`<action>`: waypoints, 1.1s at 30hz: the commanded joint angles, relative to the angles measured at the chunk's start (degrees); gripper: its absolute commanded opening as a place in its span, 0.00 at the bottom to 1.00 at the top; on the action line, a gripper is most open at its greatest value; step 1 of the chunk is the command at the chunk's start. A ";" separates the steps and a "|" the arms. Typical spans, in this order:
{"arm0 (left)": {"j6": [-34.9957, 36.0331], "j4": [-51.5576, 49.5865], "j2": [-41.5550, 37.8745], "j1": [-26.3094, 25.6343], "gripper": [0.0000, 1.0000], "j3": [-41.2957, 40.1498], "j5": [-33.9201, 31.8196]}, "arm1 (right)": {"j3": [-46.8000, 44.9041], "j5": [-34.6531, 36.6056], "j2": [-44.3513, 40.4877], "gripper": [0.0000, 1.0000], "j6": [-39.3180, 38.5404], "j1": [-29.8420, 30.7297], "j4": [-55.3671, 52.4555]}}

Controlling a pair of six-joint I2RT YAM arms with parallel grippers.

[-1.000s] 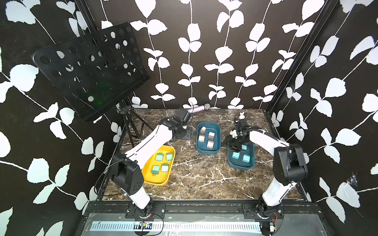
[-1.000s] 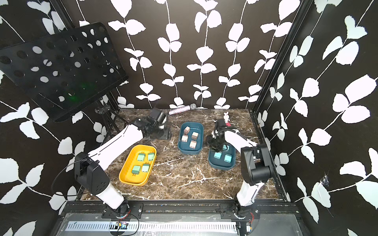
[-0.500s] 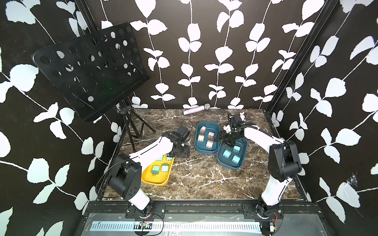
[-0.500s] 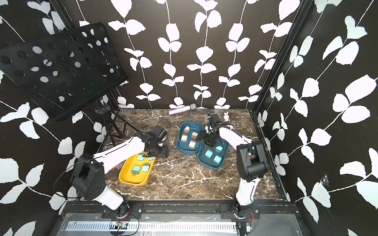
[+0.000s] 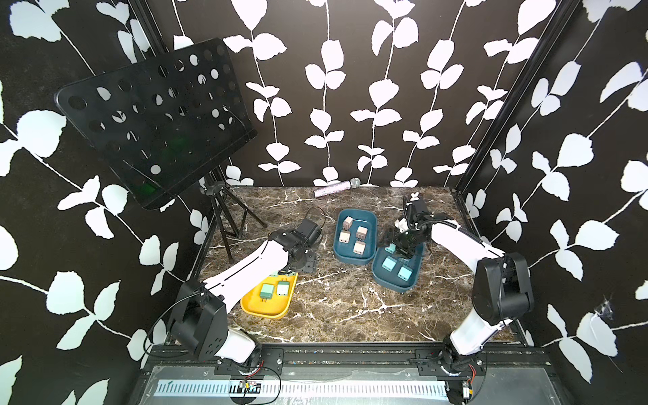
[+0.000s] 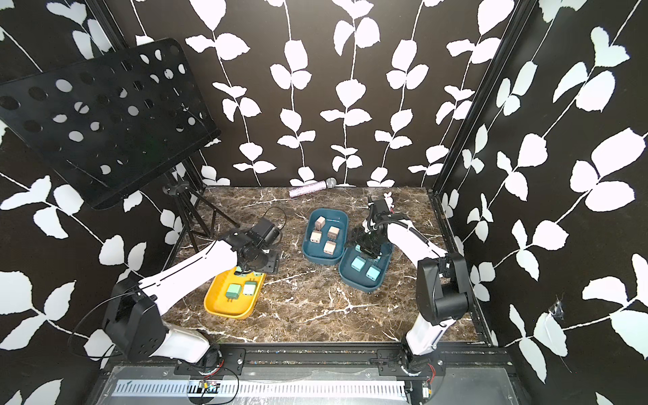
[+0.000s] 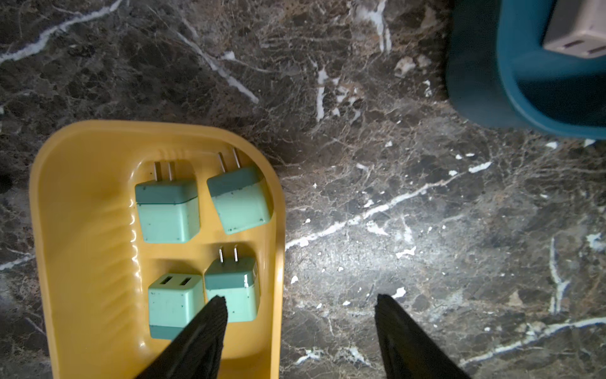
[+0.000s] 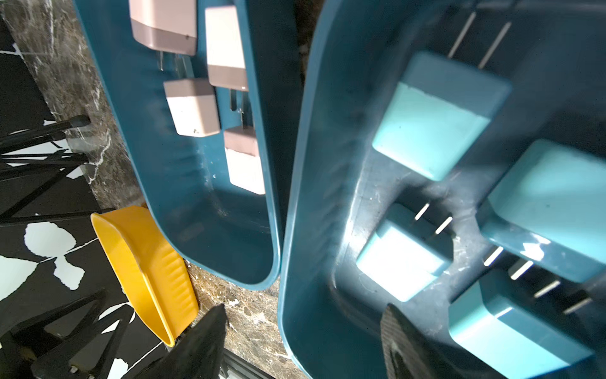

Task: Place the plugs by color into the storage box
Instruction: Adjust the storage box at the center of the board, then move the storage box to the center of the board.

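**Blue tray now beside its neighbour, left arm back over the yellow one**

Two things are different from a second ago. The right-hand blue tray (image 8: 314, 229) lies closer to the middle blue tray (image 5: 370, 221) than it did, and in the right wrist view their walls almost touch at one corner. The right gripper (image 8: 305, 308) stands across the wall of this tray, with one finger outside above the table (image 7: 426, 229) and one inside. Its jaws are well apart and nothing is pinched between them. I judge that it dragged the tray and then let go of it.

The left arm was stretched toward the back of the table and has now come back. The left gripper (image 7: 301, 302) hangs at the edge of the yellow tray (image 7: 82, 197), wide and empty. One finger is above a plug, the other above the marble.

The yellow tray holds four mint green plugs (image 7: 167, 210). The middle blue tray holds four pink-beige plugs (image 5: 361, 231). The right-hand blue tray holds four light blue plugs (image 8: 429, 128), two of them partly hidden under the gripper in both top views.

I see no plug loose on the table, so every plug seems already in the tray of its color. What remains is probably only to arrange the trays or to withdraw the arms.
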 commanded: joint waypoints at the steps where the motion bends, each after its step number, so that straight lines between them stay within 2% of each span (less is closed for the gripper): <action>1: -0.40 0.94 1.61 -0.17 0.70 -2.91 1.46 | 0.59 0.68 -0.20 0.73 -0.21 -0.04 -0.70; 6: -0.57 8.59 4.85 -0.17 0.59 -7.35 2.78 | 0.48 0.94 -0.63 0.73 -0.37 -0.03 -1.61; 10: 1.46 11.63 8.96 -0.32 0.51 -6.23 2.86 | -0.80 1.55 -1.84 0.74 -0.48 -0.06 -1.76; 15: 7.06 12.10 16.95 -0.62 0.28 3.56 0.77 | -2.05 1.67 -2.81 0.74 -0.45 -0.11 -1.83; 20: 12.47 11.76 26.19 -0.88 0.13 16.18 0.12 | -2.07 2.13 -3.49 0.74 -0.44 -0.14 -2.46; 25: 16.62 12.66 34.15 -0.88 0.11 26.43 -0.71 | -2.66 2.50 -4.57 0.74 -0.65 -0.65 -3.19; 29: 16.76 11.24 38.94 -0.71 0.13 34.01 0.26 | -3.20 2.93 -4.71 0.74 -0.97 -1.48 -3.58; 30: 16.06 10.63 39.75 -0.71 0.17 35.29 0.20 | -3.31 2.99 -4.74 0.74 -1.08 -1.77 -3.76; 32: 14.76 9.43 40.78 -0.63 0.34 37.32 -0.41 | -3.05 3.14 -6.67 0.74 -1.36 -2.48 -4.02; 33: 14.08 8.78 41.06 -0.62 0.38 38.00 -0.97 | -2.70 3.42 -6.79 0.74 -1.67 -2.90 -4.30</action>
